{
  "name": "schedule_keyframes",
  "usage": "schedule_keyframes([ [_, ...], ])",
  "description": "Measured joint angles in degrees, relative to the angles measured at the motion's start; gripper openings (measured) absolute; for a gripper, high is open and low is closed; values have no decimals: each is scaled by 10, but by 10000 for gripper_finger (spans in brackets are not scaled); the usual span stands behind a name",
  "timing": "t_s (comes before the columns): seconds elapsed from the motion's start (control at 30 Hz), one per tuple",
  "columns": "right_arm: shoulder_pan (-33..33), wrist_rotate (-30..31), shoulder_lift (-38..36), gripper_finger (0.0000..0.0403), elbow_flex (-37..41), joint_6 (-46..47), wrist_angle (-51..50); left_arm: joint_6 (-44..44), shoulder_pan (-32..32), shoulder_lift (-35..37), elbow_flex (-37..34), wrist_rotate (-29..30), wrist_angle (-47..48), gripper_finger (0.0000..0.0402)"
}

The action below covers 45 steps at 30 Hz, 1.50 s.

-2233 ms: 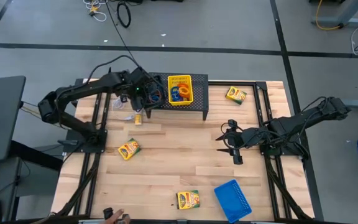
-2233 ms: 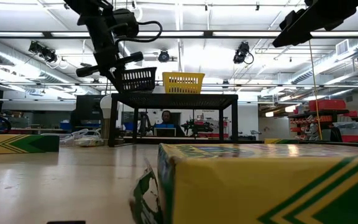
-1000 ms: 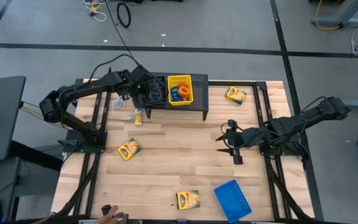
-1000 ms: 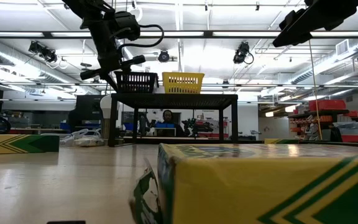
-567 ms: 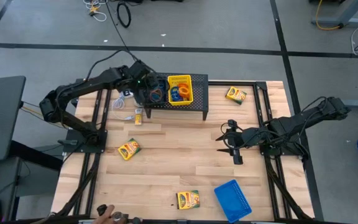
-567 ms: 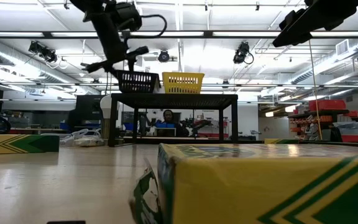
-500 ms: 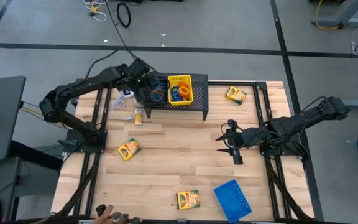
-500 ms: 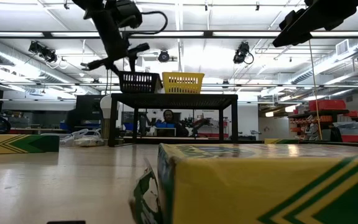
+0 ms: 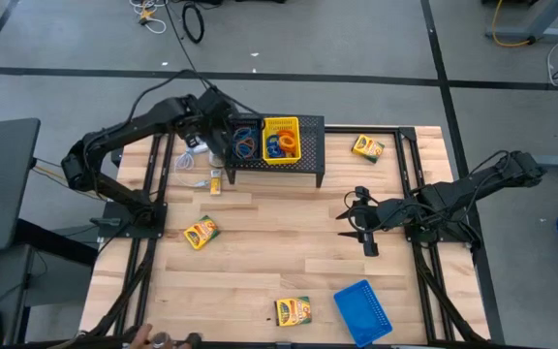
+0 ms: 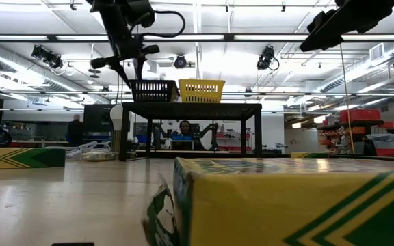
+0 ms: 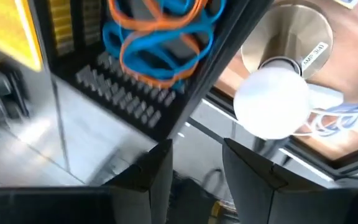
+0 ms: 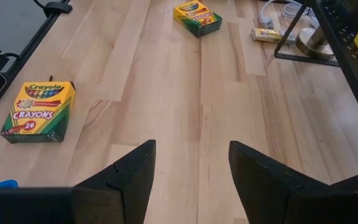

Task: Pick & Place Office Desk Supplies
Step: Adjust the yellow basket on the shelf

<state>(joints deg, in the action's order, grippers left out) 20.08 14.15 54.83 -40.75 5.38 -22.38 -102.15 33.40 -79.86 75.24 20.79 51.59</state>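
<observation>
High view, left gripper lifted, fingers parted

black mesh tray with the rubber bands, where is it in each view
High view: black mesh tray on the stand's left end, against the yellow tray.
Low view: atop the stand, left of the yellow tray.
Left wrist view: fills the upper middle, bands inside.
Right wrist view: not visible.
Shared landmark: yellow tray.

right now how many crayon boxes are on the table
3. One crayon box lies at the far right beside the black mesh stand, one at the left, one at the near edge by the blue tray.
</observation>
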Motion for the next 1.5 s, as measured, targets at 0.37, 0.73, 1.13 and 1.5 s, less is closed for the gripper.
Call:
schedule_keyframes([
  [0.37, -6, 2, 10, 213, 0, -39, 61, 209, -36, 28, 0, 16, -4, 141],
  [0.73, -39, 0, 68, 213, 0, -103, 136, 685, -99, 95, -10, -313, -53, 140],
  [1.13, -55, -5, 117, 213, 0, -138, 211, 775, -139, 323, -177, -318, -252, 126],
  [1.5, -99, -4, 116, 197, 0, -178, 337, 907, -140, 554, -487, -244, -498, 125],
])
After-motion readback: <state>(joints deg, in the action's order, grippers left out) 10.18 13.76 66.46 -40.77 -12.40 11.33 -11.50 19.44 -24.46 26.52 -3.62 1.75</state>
